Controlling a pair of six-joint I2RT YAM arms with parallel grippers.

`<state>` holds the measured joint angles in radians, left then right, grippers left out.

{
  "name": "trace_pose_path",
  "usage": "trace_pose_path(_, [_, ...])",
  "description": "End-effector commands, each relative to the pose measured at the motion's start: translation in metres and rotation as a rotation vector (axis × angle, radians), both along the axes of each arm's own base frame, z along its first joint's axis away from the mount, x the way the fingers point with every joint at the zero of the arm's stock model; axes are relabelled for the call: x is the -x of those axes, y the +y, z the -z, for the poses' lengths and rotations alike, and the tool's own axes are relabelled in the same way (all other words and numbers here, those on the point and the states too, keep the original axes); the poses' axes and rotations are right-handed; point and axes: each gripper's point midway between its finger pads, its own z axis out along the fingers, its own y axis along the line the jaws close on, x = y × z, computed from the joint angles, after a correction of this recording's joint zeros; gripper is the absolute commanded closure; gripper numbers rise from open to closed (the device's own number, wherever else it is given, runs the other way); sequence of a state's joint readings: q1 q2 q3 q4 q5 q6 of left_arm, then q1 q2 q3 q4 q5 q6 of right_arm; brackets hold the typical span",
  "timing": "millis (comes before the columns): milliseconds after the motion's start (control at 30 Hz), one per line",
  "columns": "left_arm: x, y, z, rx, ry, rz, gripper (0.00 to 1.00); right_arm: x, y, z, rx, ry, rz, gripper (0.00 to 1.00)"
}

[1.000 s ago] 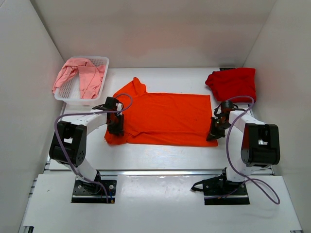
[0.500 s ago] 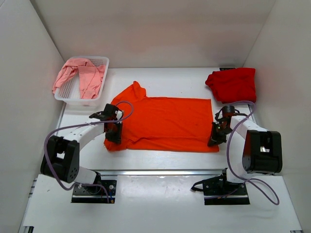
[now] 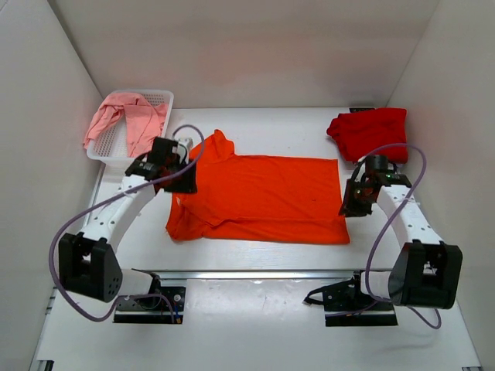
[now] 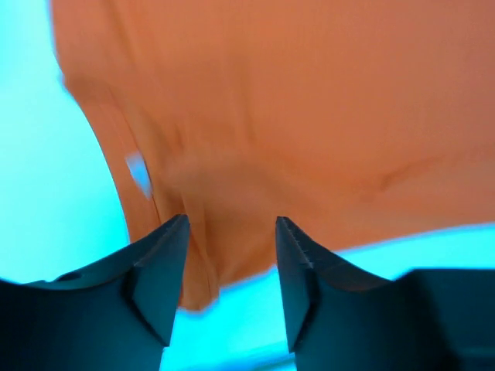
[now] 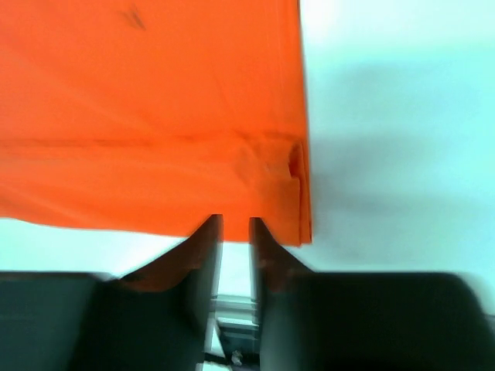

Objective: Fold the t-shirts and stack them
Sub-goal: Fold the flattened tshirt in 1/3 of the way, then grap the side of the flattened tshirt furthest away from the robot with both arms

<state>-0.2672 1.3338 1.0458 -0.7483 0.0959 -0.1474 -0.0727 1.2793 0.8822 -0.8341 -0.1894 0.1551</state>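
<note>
The bright orange t-shirt [image 3: 263, 197] lies spread flat across the middle of the table, collar and a sleeve bunched at its back left. My left gripper [image 3: 182, 184] hovers over its left edge; in the left wrist view the left gripper [image 4: 230, 222] is open, with orange cloth [image 4: 309, 116] below and nothing gripped. My right gripper [image 3: 350, 207] is just off the shirt's right edge; the right gripper [image 5: 235, 220] stands narrowly open and empty, with the doubled hem corner [image 5: 278, 178] ahead of it. A darker red t-shirt [image 3: 370, 133] lies folded at the back right. A pale pink t-shirt [image 3: 128, 122] hangs out of the basket.
A white mesh basket [image 3: 161, 99] stands at the back left against the left wall. White walls close in the table on three sides. A metal rail [image 3: 255, 274] runs along the near edge, between the two arm bases.
Both grippers have let go of the orange shirt's near corners and opened. The left arm moved back towards the collar, the right arm up and to the right. The shirt's near edge settled flat.
</note>
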Motion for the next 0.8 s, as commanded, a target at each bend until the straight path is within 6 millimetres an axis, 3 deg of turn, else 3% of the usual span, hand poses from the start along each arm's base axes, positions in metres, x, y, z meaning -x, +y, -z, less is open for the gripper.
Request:
trace_pose_path(0, [-0.058,0.003,-0.029,-0.007,-0.151,-0.010,0.40,-0.031,0.004,-0.035,0.010,-0.163,-0.032,0.73])
trace_pose_path(67, [-0.098,0.002,-0.041,0.010,-0.235,-0.029,0.35,-0.041,0.018,-0.046,-0.014,-0.221,-0.070,0.67])
trace_pose_path(100, [-0.109,0.005,-0.023,0.010,-0.194,-0.036,0.34,-0.046,0.029,-0.050,-0.034,-0.251,-0.100,0.67])
trace_pose_path(133, [-0.126,0.006,-0.036,0.024,-0.230,-0.043,0.33,-0.045,0.038,-0.053,-0.051,-0.256,-0.120,0.67])
trace_pose_path(200, [-0.167,0.004,-0.028,0.039,-0.232,-0.050,0.33,-0.053,0.052,-0.061,-0.102,-0.305,-0.123,0.66])
trace_pose_path(233, [-0.177,0.002,-0.011,0.038,-0.203,-0.042,0.32,-0.059,0.054,-0.064,-0.115,-0.335,-0.121,0.66])
trace_pose_path(267, [-0.194,0.001,-0.023,0.035,-0.245,-0.041,0.32,-0.057,0.058,-0.063,-0.141,-0.339,-0.124,0.65])
trace_pose_path(333, [-0.219,-0.001,-0.005,-0.002,-0.241,-0.032,0.31,-0.065,0.061,-0.068,-0.170,-0.387,-0.114,0.64])
trace_pose_path(367, [-0.233,-0.003,-0.016,-0.005,-0.278,-0.027,0.31,-0.065,0.062,-0.065,-0.181,-0.383,-0.108,0.63])
trace_pose_path(400, [-0.247,-0.003,-0.012,-0.007,-0.284,-0.027,0.32,-0.066,0.061,-0.064,-0.191,-0.386,-0.099,0.63])
trace_pose_path(467, [-0.267,-0.004,0.011,0.001,-0.251,-0.026,0.30,-0.070,0.060,-0.063,-0.199,-0.405,-0.099,0.62])
trace_pose_path(500, [-0.277,-0.008,0.000,0.010,-0.273,-0.017,0.31,-0.071,0.058,-0.060,-0.200,-0.400,-0.096,0.60])
trace_pose_path(533, [-0.283,-0.007,0.014,0.004,-0.253,-0.024,0.31,-0.073,0.058,-0.058,-0.199,-0.402,-0.098,0.61])
trace_pose_path(633, [-0.305,-0.006,0.016,-0.025,-0.279,-0.015,0.30,-0.077,0.054,-0.050,-0.187,-0.393,-0.095,0.59])
trace_pose_path(767, [-0.308,-0.015,0.043,-0.067,-0.247,-0.003,0.27,-0.085,0.049,-0.041,-0.173,-0.387,-0.085,0.58])
